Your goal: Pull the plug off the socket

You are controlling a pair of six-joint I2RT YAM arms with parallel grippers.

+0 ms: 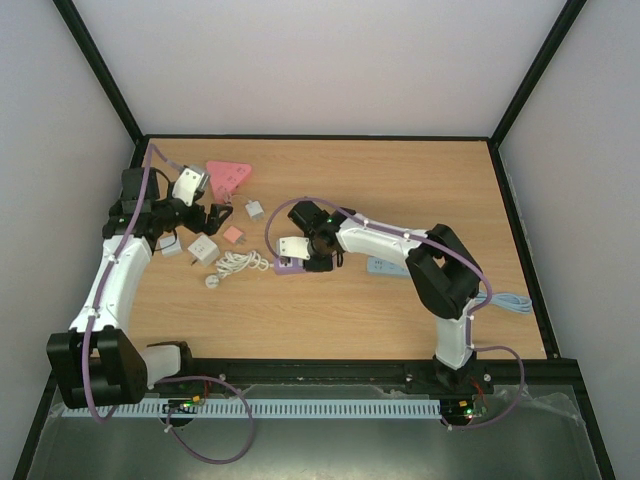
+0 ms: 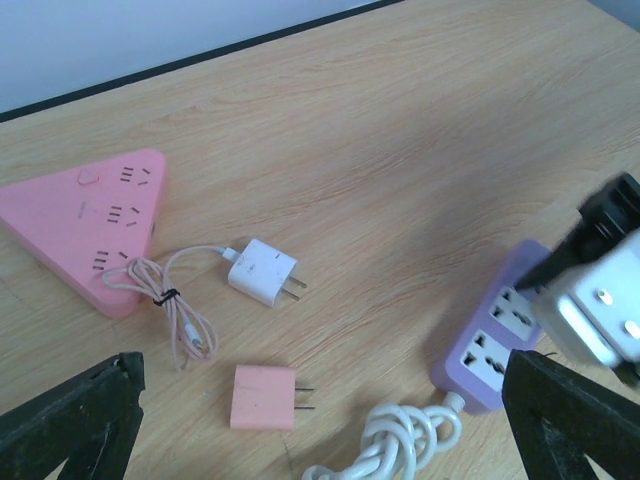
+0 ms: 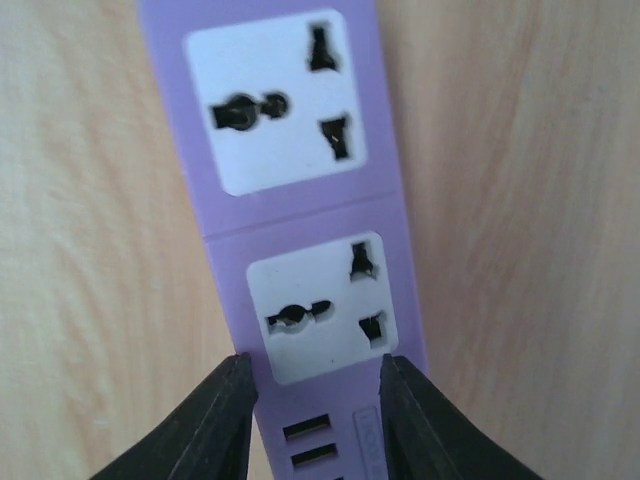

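Note:
A purple power strip (image 3: 290, 200) lies on the wooden table, and its two sockets in view hold no plug. My right gripper (image 3: 318, 400) is partly closed above it near the USB ports; in the top view the right gripper (image 1: 308, 262) sits over the strip (image 1: 288, 267). My left gripper (image 2: 320, 430) is open wide above a loose pink plug (image 2: 265, 397), and in the top view the left gripper (image 1: 213, 218) hovers near that plug (image 1: 232, 235). A white plug (image 2: 262, 272) lies loose by a pink triangular power strip (image 2: 95, 225).
The purple strip's white coiled cord (image 1: 240, 263) lies left of it. A white charger block (image 1: 203, 248) sits near the left arm. A light blue strip (image 1: 385, 267) lies under the right arm. A thin pink cable (image 2: 170, 310) trails from the white plug.

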